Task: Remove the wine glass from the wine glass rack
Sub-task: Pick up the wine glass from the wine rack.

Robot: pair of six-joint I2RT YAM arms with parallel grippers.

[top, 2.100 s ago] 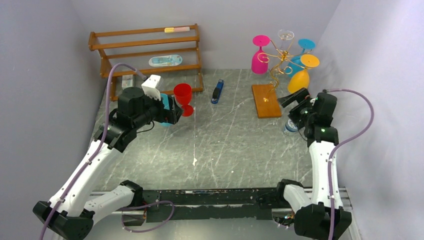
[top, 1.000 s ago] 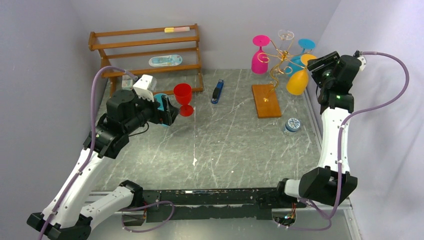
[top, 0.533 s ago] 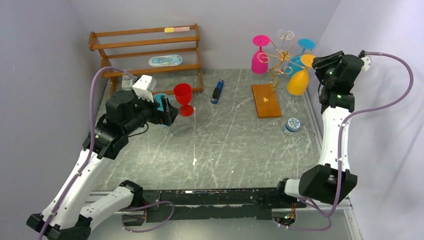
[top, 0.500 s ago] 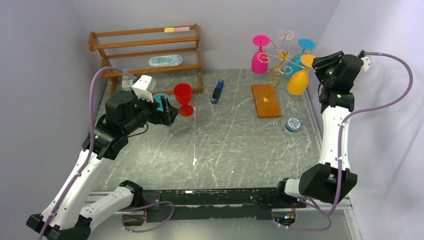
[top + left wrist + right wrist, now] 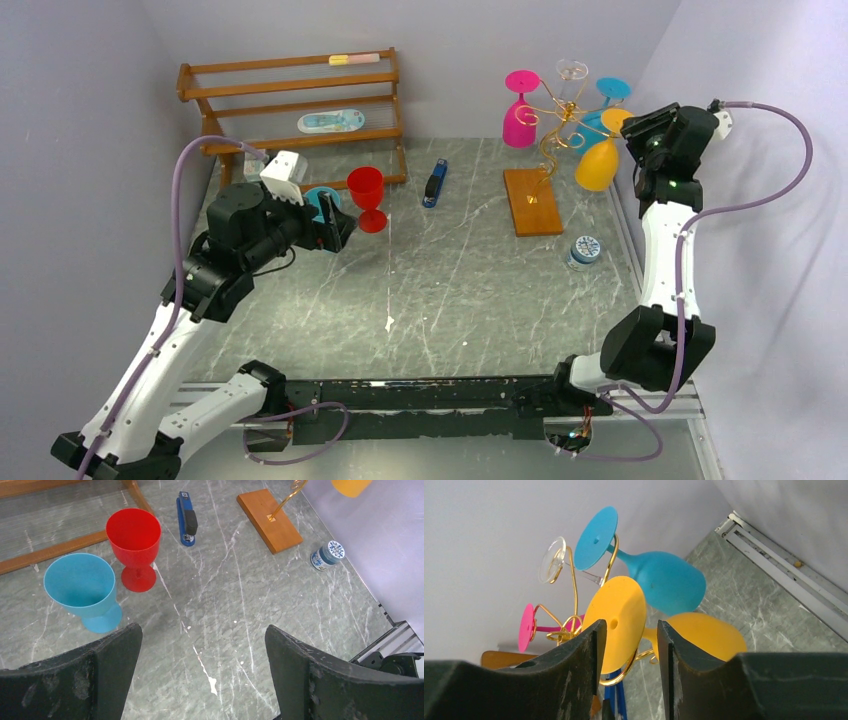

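Two goblets stand upright at 10 o'clock on the table: a blue cup and, just beside it at its 1 o'clock, a red cup. Both are in front of the shelf, which runs along the back wall at 11 o'clock. The left gripper hovers at the cups' 8 o'clock, jaws spread wide with nothing between them. A stapler lies flat near 12 o'clock, between the shelf and the rack. The rack stands at 1 o'clock, its gold stem rising from a wooden base. Four glasses hang bowl-down from its scrolls: a pink glass at the rack's 10 o'clock, a clear glass at 12, a blue glass at 2, and the yellow glass at 4, nearest the right wall. A small jar sits at the base's 4 o'clock, apart from it. The right gripper is raised at the rack's 3 o'clock, right at the yellow glass's foot. Its jaws stand partly apart, with that foot and stem showing in the gap. One finger hides the foot's edge, so I cannot tell whether it touches. The yellow glass hangs on the rack, its foot hooked in a scroll.
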